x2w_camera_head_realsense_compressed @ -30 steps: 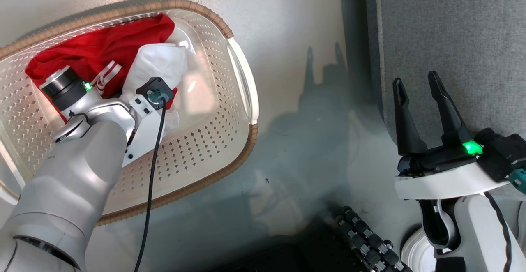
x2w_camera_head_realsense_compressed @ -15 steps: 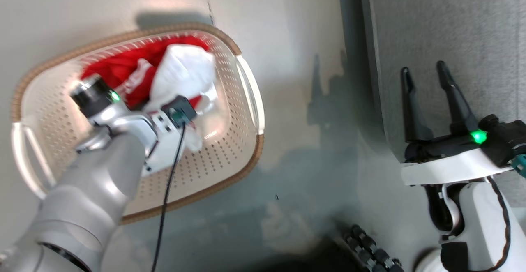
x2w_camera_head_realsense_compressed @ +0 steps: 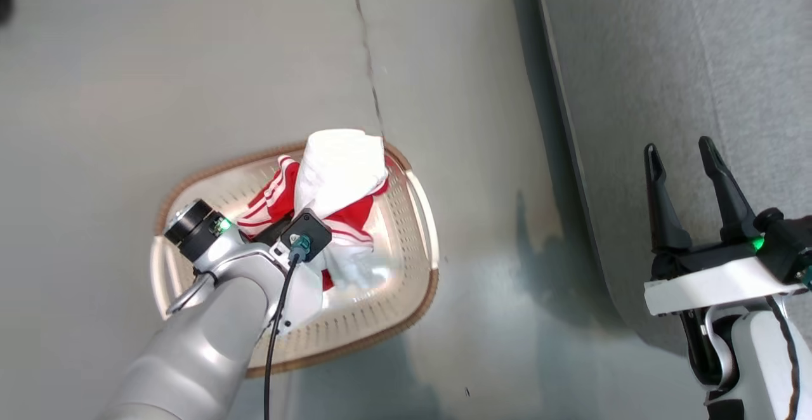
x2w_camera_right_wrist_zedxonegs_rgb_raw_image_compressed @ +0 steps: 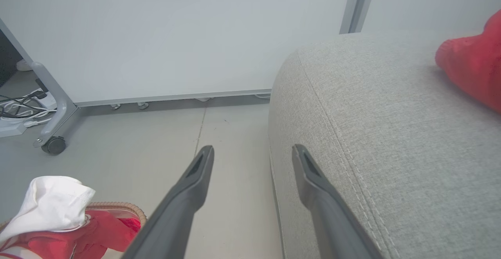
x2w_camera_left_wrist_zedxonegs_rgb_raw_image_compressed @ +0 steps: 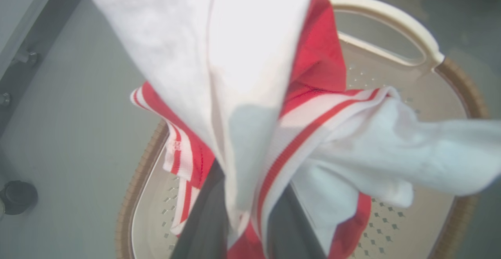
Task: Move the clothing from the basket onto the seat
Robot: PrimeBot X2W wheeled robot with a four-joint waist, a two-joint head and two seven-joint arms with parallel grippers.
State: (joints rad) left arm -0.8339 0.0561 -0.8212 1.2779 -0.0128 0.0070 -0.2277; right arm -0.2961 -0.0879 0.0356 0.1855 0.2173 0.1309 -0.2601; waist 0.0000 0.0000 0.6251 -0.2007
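- The left gripper (x2w_camera_left_wrist_zedxonegs_rgb_raw_image_compressed: 250, 212), two long dark fingers, is clamped tight on a pinch of a soft red fabric garment with white stripes and white panels (x2w_camera_head_realsense_compressed: 339, 179).
- The garment hangs bunched from those fingers, raised over the basket. Its lower folds trail down inside, and I cannot tell whether they touch the bottom.
- Directly beneath stands a cream-white perforated plastic laundry basket (x2w_camera_head_realsense_compressed: 422, 217) with a brown woven-look rim band, resting on the pale floor (x2w_camera_head_realsense_compressed: 158, 77).
- Where the basket's perforated bottom shows, it is bare. The hanging cloth hides the rest, so I cannot tell if anything else lies in it.
- The right gripper (x2w_camera_head_realsense_compressed: 677, 144) has its fingers spread wide and holds nothing. It hovers at the near edge of a large grey fabric-upholstered seat cushion (x2w_camera_right_wrist_zedxonegs_rgb_raw_image_compressed: 391, 114).
- A plain bright red fabric garment (x2w_camera_right_wrist_zedxonegs_rgb_raw_image_compressed: 473, 67) lies on that cushion, well apart from the right gripper.
- The task looks about half done: one garment is on the seat, and the gripped one is yet to cross the floor gap and be laid down.
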